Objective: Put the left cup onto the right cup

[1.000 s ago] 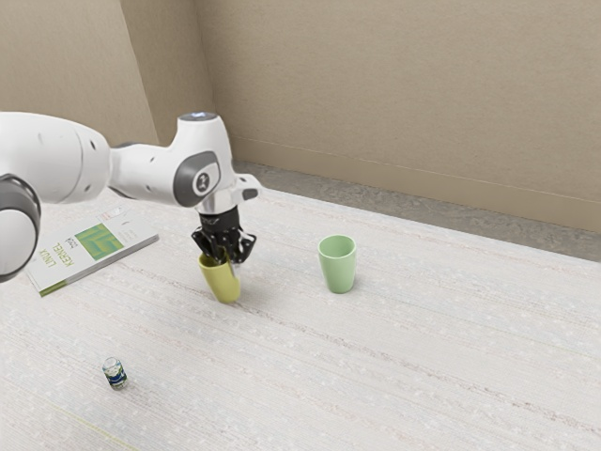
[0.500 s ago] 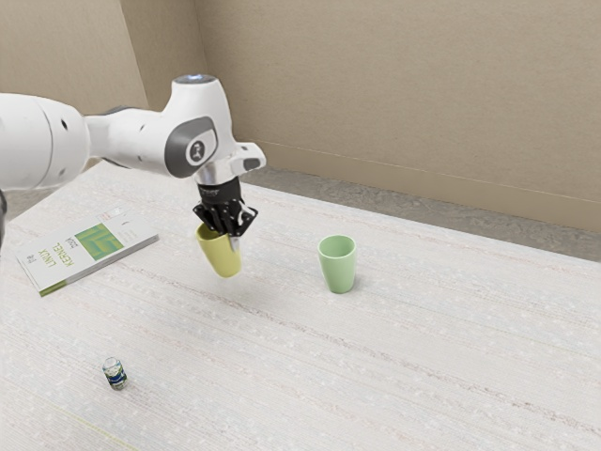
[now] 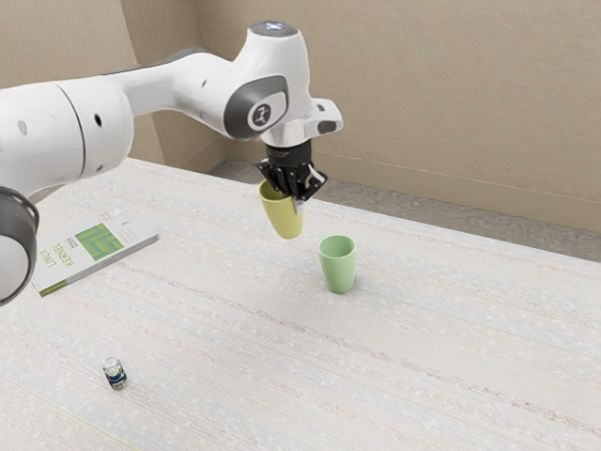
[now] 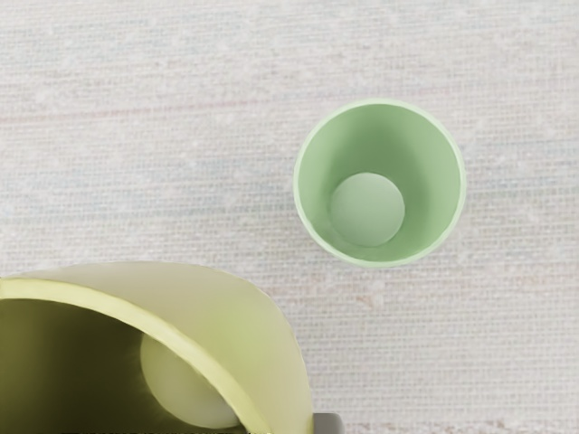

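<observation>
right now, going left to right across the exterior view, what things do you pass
green and white book → yellow cup, held off the table in the gripper → green cup

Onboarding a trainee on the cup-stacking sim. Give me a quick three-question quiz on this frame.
1. True or false: the yellow cup sits inside the green cup.
2. In the exterior view, where does the book lie relative to both cups? A) to their left B) to their right C) between them
3. Fill in: the gripper is shut on the yellow cup's ____.
Key: 1 false, it hangs in the air, up and to the exterior view's left of the empty green cup; 2 A; 3 rim.
</observation>
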